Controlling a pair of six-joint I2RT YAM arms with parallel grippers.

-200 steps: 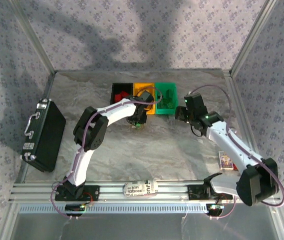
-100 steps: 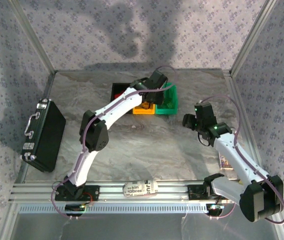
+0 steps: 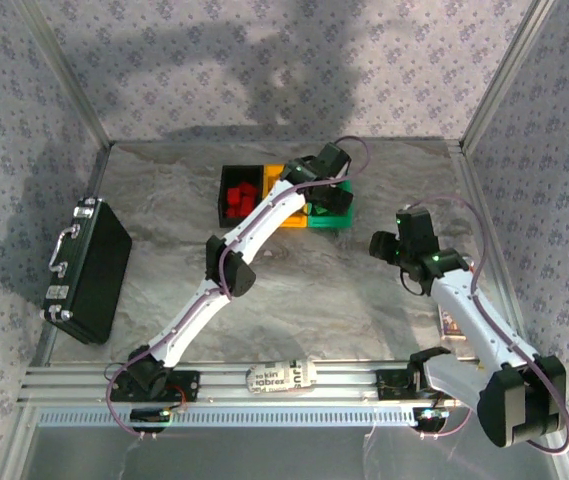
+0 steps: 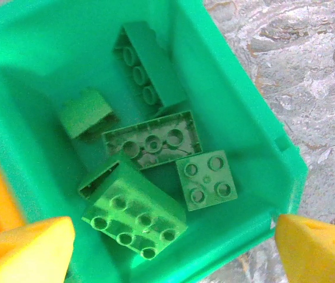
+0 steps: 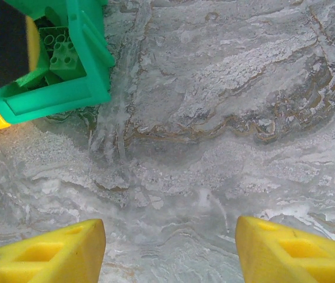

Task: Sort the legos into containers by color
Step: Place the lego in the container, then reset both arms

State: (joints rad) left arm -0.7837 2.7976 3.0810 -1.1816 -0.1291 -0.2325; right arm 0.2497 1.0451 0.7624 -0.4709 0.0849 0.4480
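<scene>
The containers stand in a row at the back of the table: a black bin (image 3: 226, 205) with red legos (image 3: 243, 196), an orange bin (image 3: 286, 217) and a green bin (image 3: 342, 216). My left gripper (image 3: 322, 195) hangs over the green bin (image 4: 238, 106), open, with nothing between its yellow fingertips (image 4: 26, 247). Below it several green legos (image 4: 135, 215) lie in that bin. My right gripper (image 3: 382, 245) is open over bare table, right of the bins, holding nothing. Its view catches the green bin (image 5: 67, 94) and green legos (image 5: 61, 53) at the upper left.
A large black case (image 3: 89, 270) with a metal handle lies at the table's left edge. A small printed card (image 3: 452, 322) rests near the right wall. A labelled roll (image 3: 284, 378) sits on the front rail. Frame posts and patterned walls close in the table.
My left arm swung from the table in front of the bins to above the green bin, and its jaws opened. My right gripper drew back a little to the right.
</scene>
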